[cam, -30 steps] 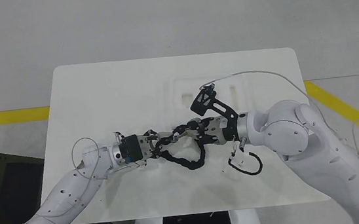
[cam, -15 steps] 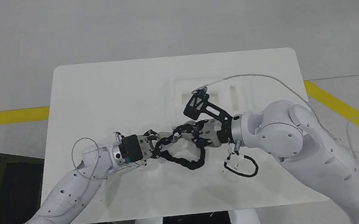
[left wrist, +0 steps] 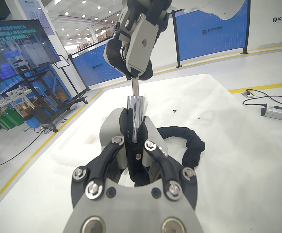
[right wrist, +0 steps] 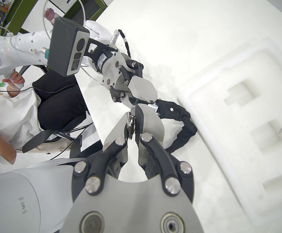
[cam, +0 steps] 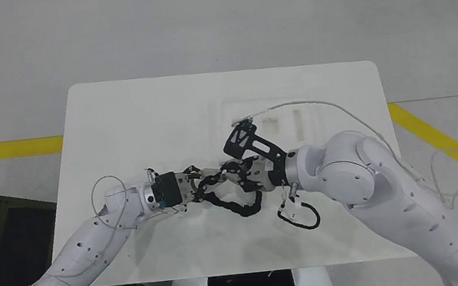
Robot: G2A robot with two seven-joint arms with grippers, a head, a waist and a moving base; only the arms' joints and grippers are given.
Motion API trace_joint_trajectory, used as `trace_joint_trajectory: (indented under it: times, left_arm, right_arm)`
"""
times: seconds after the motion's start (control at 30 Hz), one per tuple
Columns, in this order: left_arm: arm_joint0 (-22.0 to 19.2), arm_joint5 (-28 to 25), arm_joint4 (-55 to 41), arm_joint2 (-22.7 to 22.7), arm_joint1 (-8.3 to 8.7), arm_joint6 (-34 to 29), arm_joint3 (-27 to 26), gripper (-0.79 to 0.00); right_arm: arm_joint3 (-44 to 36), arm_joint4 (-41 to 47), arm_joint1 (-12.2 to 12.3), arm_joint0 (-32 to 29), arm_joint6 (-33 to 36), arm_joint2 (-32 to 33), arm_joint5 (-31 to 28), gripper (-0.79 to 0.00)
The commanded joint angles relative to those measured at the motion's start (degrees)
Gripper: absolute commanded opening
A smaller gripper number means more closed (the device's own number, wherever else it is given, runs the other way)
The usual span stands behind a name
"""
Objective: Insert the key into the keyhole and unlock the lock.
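key (left wrist: 135, 87) at lock (left wrist: 136, 112), right gripper (left wrist: 134, 72) facing it

A grey floor (cam: 199, 20) with yellow lines (cam: 11, 149) runs past blue partitions (left wrist: 209, 39) and a display screen (left wrist: 24, 44).

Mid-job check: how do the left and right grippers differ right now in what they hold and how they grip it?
The left gripper is shut on the chrome lock barrel; the right gripper is shut on the key. The left holds the barrel deep between its fingers, the right pinches only the key's head at its tips. Shared: both are shut, facing each other, key blade meeting the barrel's end.
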Motion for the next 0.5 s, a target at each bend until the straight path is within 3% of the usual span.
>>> trace_joint_trajectory:
  times: [0.0, 0.1, 0.2, 0.23, 0.27, 0.47]
  left_arm:
    - [0.0, 0.0, 0.0, 0.0, 0.0, 0.0, 0.0, -0.785]
    - [0.0, 0.0, 0.0, 0.0, 0.0, 0.0, 0.0, -0.785]
    - [0.0, 0.0, 0.0, 0.0, 0.0, 0.0, 0.0, -0.785]
    - [0.0, 0.0, 0.0, 0.0, 0.0, 0.0, 0.0, -0.785]
    - [0.0, 0.0, 0.0, 0.0, 0.0, 0.0, 0.0, -0.785]
    - [0.0, 0.0, 0.0, 0.0, 0.0, 0.0, 0.0, -0.785]
  right_arm:
    - [0.3, -0.1, -0.1, 0.1, 0.0, -0.2, -0.1, -0.785]
    - [0.6, -0.2, -0.2, 0.2, 0.0, -0.3, -0.1, -0.785]
    - [0.9, -0.1, -0.3, 0.3, 0.2, -0.2, -0.2, -0.619]
    - [0.9, -0.1, -0.3, 0.2, 0.2, -0.1, -0.3, -0.523]
    - [1.0, -0.1, -0.4, 0.2, 0.3, 0.0, -0.3, -0.496]
    - [0.5, 0.6, -0.2, -0.1, 0.2, 1.5, -1.0, -0.456]
